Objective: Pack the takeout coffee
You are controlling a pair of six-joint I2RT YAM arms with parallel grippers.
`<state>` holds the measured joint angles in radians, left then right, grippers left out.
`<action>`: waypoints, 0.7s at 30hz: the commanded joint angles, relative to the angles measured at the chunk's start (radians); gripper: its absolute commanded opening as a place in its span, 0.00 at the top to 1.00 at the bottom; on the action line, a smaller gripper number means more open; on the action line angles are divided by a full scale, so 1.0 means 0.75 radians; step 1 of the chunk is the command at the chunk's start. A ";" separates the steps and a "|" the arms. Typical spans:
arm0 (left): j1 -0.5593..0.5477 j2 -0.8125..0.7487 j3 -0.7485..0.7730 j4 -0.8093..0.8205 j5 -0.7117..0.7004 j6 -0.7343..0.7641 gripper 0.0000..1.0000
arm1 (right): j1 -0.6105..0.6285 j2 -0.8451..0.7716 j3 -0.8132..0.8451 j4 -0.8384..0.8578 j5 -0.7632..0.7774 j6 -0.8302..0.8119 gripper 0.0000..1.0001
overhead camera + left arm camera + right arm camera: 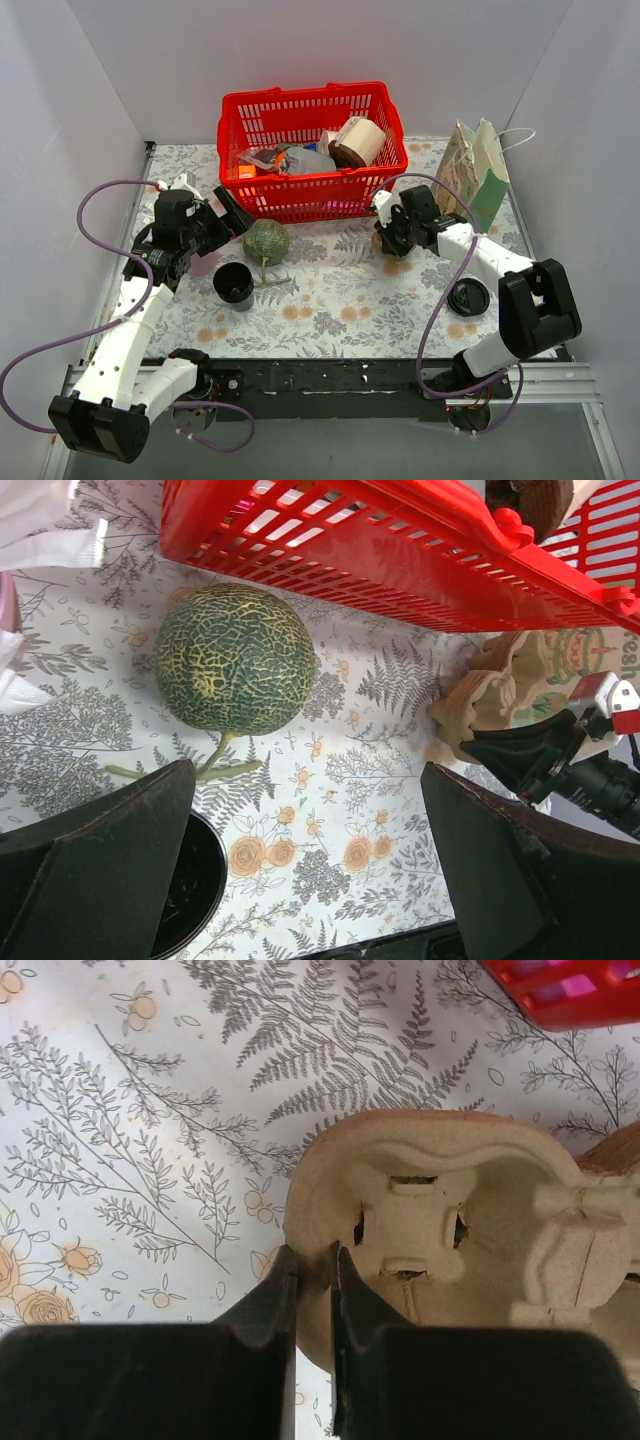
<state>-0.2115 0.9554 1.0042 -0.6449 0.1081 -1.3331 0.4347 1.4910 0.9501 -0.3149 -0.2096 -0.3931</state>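
Beside the basket's [320, 195] right corner, the right tool [312, 1260] pinches the carrier [440, 1200]; beside its left corner, the left tool [308, 770] stands spread.

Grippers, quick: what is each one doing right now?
Left gripper: open, holding nothing.
Right gripper: closed on the rim of the cardboard cup carrier.

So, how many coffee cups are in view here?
1. The black cup stands lidless beside the melon, left of centre. The red basket and its contents could hide others.
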 commanded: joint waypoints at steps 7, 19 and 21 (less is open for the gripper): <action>-0.002 -0.004 0.078 -0.095 -0.097 0.023 0.02 | -0.009 -0.063 0.128 0.013 -0.080 0.041 0.33; -0.004 0.074 0.040 -0.146 -0.046 0.023 0.02 | -0.005 -0.527 -0.056 0.282 -0.273 0.473 0.18; -0.006 0.109 0.025 -0.132 -0.036 0.004 0.02 | -0.005 -0.585 -0.160 0.338 -0.305 0.467 0.18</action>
<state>-0.2115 1.0084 1.0294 -0.7368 0.0563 -1.3243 0.4274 1.1263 0.9363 -0.1787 -0.3538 -0.1345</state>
